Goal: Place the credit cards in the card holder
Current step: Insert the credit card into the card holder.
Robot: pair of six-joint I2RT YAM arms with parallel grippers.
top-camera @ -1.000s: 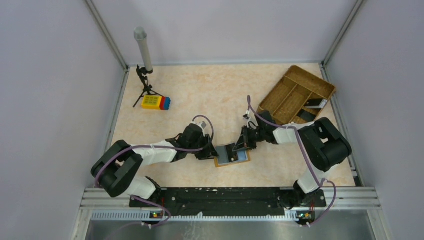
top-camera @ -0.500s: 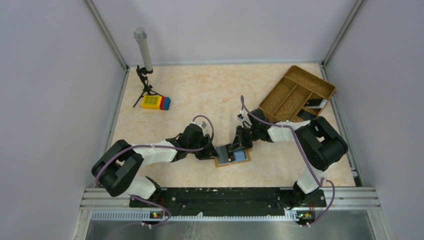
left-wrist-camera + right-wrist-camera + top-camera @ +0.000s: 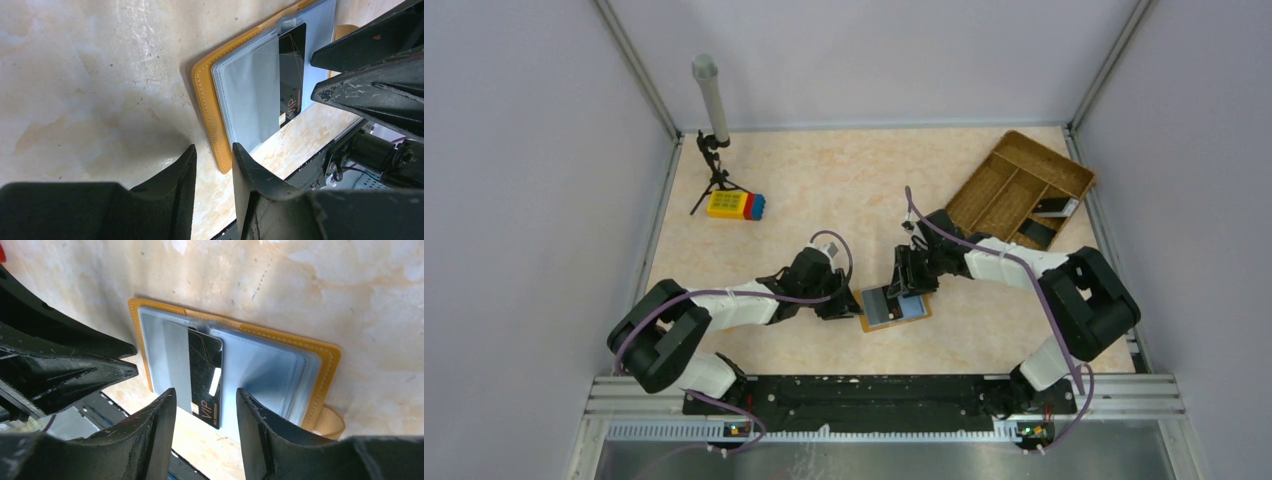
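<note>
The orange-tan card holder [image 3: 894, 307] lies open on the table between both arms. A black credit card [image 3: 206, 375] sticks partway out of its clear sleeve, also seen from the left wrist as the same black card [image 3: 292, 65]. My right gripper [image 3: 205, 392] hovers open just over that card, its fingers apart on either side and not touching it. My left gripper [image 3: 214, 147] stands narrowly open at the holder's left edge [image 3: 205, 95], with the orange corner in the gap. Two more dark cards [image 3: 1054, 206] lie in the tray.
A brown woven compartment tray [image 3: 1049, 152] sits at the back right. A yellow-red-blue toy block [image 3: 735, 205] and a small tripod with a grey pole [image 3: 711, 100] stand at the back left. The two grippers are close together over the holder.
My right gripper was shut on the black card and has opened, leaving the card in the sleeve. The holder has shifted slightly right. The left gripper has stayed put.
</note>
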